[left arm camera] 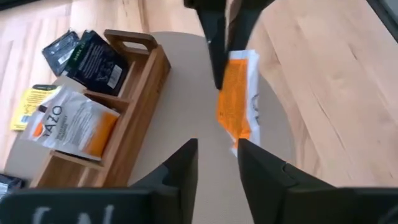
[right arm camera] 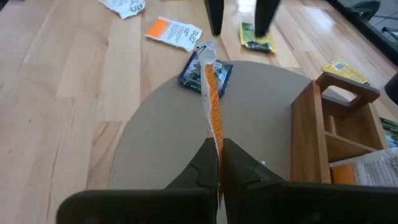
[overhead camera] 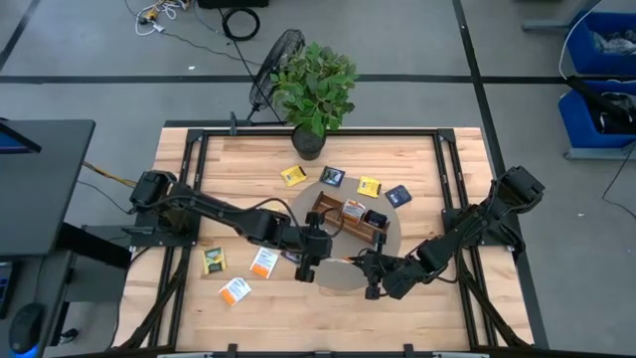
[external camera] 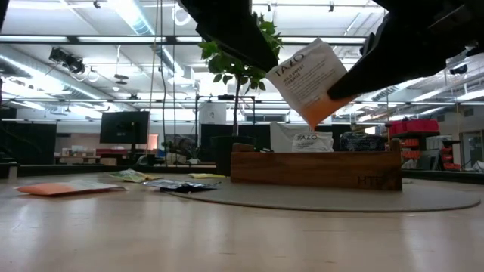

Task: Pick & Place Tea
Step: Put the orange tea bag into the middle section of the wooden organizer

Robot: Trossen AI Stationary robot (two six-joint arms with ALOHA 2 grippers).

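Right pincer of mine is clamped on a white-and-orange tea packet, holding it on edge in the air above the round mat, beside the wooden box. My left pincer hovers at the packet's far end, its fingers apart and not touching it. Another white-and-orange packet stands in the box. On the table, more packets lie scattered: a green one and two white-orange ones.
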